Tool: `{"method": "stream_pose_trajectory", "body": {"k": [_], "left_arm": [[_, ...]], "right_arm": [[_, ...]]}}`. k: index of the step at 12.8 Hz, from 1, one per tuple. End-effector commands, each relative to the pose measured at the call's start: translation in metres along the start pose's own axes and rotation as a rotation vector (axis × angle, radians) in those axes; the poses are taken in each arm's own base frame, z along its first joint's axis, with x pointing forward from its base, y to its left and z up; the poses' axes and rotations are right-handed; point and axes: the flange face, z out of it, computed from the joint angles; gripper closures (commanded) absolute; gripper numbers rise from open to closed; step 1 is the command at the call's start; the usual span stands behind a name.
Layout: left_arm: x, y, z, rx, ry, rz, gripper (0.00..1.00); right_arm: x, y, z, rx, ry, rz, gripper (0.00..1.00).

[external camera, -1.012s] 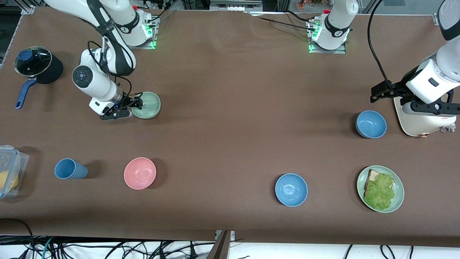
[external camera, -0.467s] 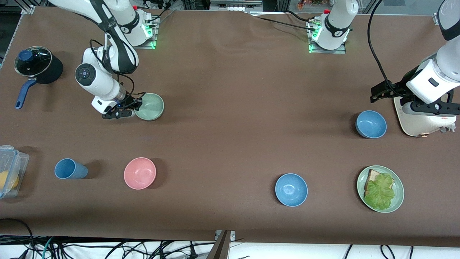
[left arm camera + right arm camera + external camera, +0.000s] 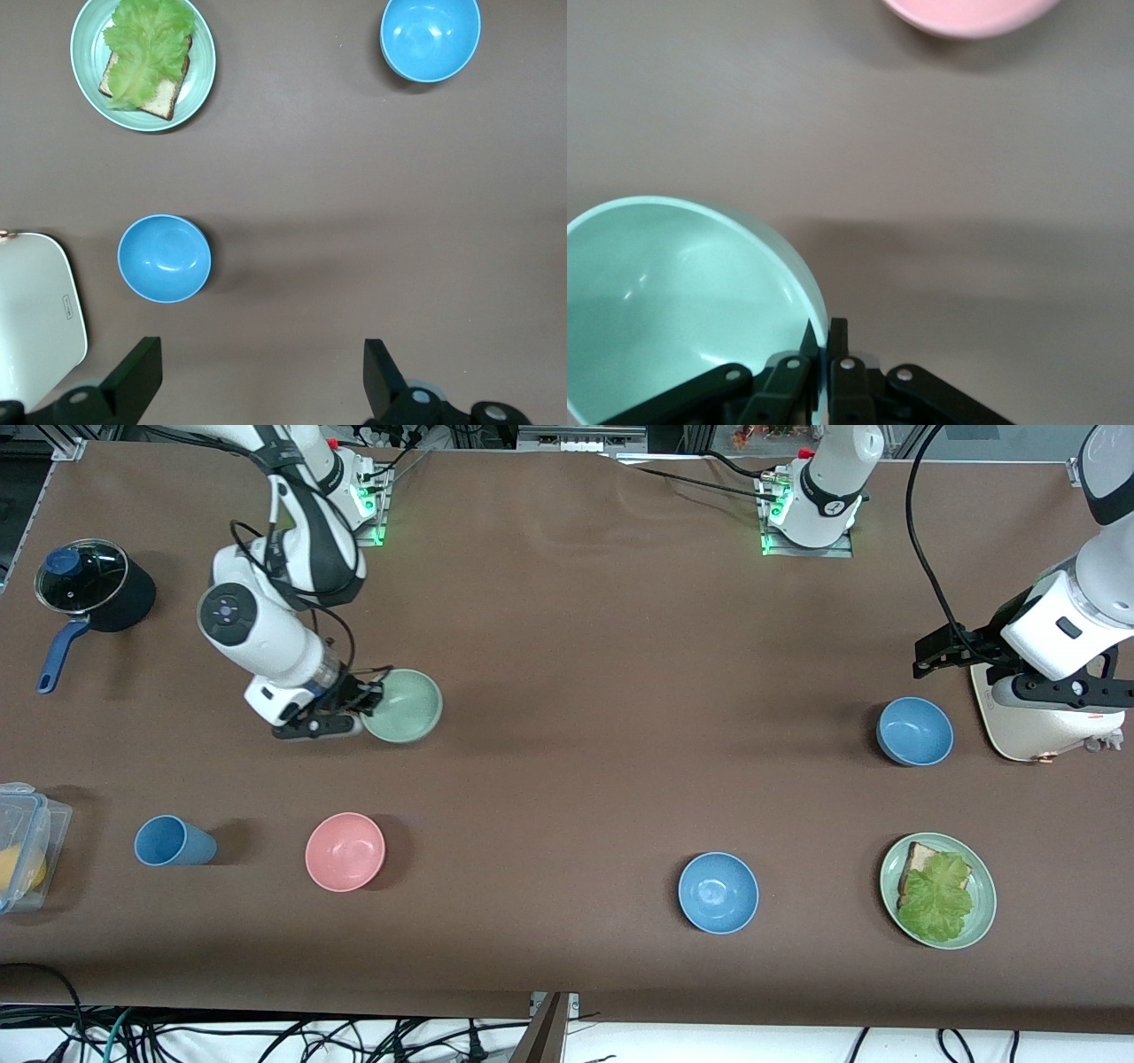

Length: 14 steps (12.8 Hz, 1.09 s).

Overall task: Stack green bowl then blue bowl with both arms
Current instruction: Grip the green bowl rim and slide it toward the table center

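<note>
Front view: our right gripper (image 3: 365, 700) pinches the green bowl (image 3: 403, 706) by its rim, above the table toward the right arm's end. Left wrist view: our left gripper (image 3: 257, 376) hangs wide open near a blue bowl (image 3: 165, 258). Right wrist view: we should carry the green bowl level and slowly.

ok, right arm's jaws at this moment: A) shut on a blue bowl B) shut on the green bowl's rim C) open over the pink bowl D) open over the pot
B: the right wrist view shows the right gripper with its jaws pinched on the rim of the green bowl, and the front view shows the same grip on that bowl.
</note>
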Motion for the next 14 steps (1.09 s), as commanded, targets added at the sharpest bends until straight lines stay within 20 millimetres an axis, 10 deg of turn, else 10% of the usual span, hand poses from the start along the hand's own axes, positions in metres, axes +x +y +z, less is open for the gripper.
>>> {"method": "stream_pose_trajectory", "body": {"k": [1, 7, 12, 13, 14], "left_arm": [[0.001, 0.003, -0.007, -0.008, -0.002, -0.007, 0.0], [0.001, 0.003, -0.007, -0.008, -0.002, -0.007, 0.0], [0.001, 0.003, -0.006, -0.008, -0.004, -0.007, 0.0], [0.001, 0.003, -0.006, -0.008, -0.004, -0.007, 0.0], [0.001, 0.003, -0.006, -0.008, -0.004, -0.007, 0.0]], "right_arm": [[0.045, -0.088, 0.027, 0.03, -0.011, 0.068, 1.0], [0.029, -0.259, 0.109, 0.061, 0.0, 0.239, 1.0], [0.013, -0.282, 0.135, 0.079, 0.031, 0.257, 1.0], [0.013, -0.283, 0.134, 0.079, 0.034, 0.253, 0.69], [0.015, -0.281, 0.131, 0.079, 0.038, 0.256, 0.1]]}}
